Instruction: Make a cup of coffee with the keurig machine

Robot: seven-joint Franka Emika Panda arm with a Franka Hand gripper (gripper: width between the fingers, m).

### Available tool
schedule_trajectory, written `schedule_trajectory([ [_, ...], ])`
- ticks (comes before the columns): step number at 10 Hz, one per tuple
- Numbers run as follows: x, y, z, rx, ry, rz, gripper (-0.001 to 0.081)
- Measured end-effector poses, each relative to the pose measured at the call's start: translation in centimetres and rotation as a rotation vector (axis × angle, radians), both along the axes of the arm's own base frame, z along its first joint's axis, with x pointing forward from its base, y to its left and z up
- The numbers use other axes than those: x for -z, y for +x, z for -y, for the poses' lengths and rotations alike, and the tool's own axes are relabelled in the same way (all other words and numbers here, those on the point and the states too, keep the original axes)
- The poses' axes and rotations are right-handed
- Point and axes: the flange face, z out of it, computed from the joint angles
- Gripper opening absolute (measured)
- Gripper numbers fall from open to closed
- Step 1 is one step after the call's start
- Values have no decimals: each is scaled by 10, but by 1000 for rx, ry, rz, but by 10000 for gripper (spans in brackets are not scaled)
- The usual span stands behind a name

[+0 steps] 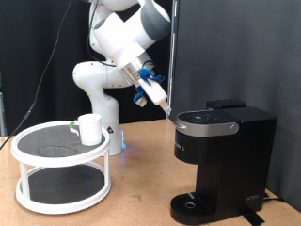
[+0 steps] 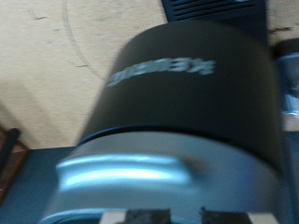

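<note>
The black keurig machine [image 1: 224, 160] stands on the table at the exterior view's right, its rounded top lid [image 1: 205, 121] down. The gripper [image 1: 166, 107] hangs tilted just above the lid's left edge, fingers drawn together and holding nothing. In the wrist view the lid [image 2: 177, 84] with its logo fills the frame, blurred, with the silver front handle [image 2: 126, 173] close to the gripper [image 2: 163, 217]. The white cup [image 1: 89, 128] stands on the top tier of a round white stand [image 1: 58, 155] at the exterior view's left, far from the gripper. The machine's drip base [image 1: 193, 202] holds nothing.
The robot's white base [image 1: 99, 89] stands behind the stand. The wooden table top [image 1: 141, 193] lies bare between stand and machine. A black curtain forms the back wall. Dark cables trail off at the exterior view's lower right.
</note>
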Motion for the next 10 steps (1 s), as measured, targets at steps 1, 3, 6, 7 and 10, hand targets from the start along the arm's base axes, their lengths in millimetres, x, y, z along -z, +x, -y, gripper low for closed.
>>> schedule_trajectory([
  [1, 4, -10, 7, -34, 25, -48, 0],
  [3, 7, -30, 26, -83, 43, -114, 0],
  [6, 3, -58, 54, -104, 5, -107, 0],
  [7, -1, -65, 61, -94, -8, -96, 0],
  [10, -2, -76, 60, -123, 5, -90, 0],
])
